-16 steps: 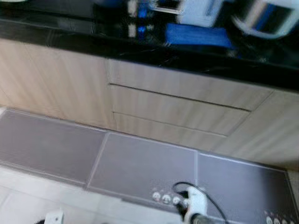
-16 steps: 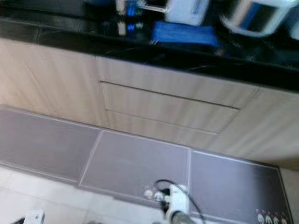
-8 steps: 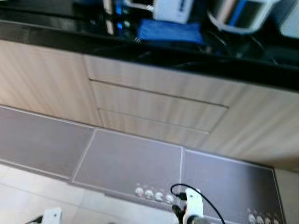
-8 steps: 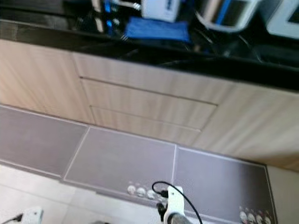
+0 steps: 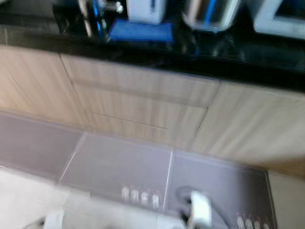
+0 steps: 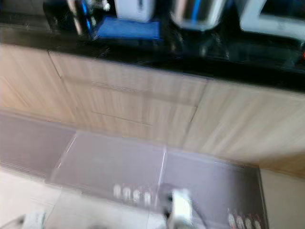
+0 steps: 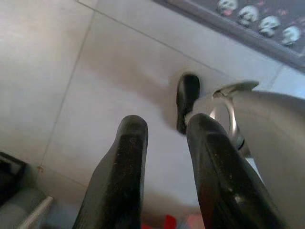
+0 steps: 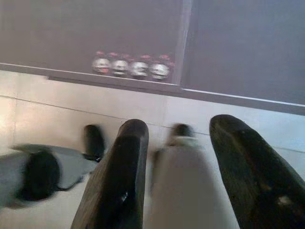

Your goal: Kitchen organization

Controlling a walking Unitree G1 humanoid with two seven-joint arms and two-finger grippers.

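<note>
Head camera facing a black desk (image 5: 248,57) above light wood cabinet fronts (image 5: 143,102); the picture is blurring.

A blue cloth (image 5: 140,31) is lying on the desk just left of the middle, just beside a white appliance (image 5: 145,9) and left of a steel pot (image 5: 209,12). A grey mat (image 5: 119,164) with small skull prints is lying on the pale tiled floor (image 7: 62,67) at the cabinet foot. The left gripper (image 7: 164,143) and the right gripper (image 8: 186,143) are both hanging over the floor tiles, each with jaws spread and gripping nothing.
</note>
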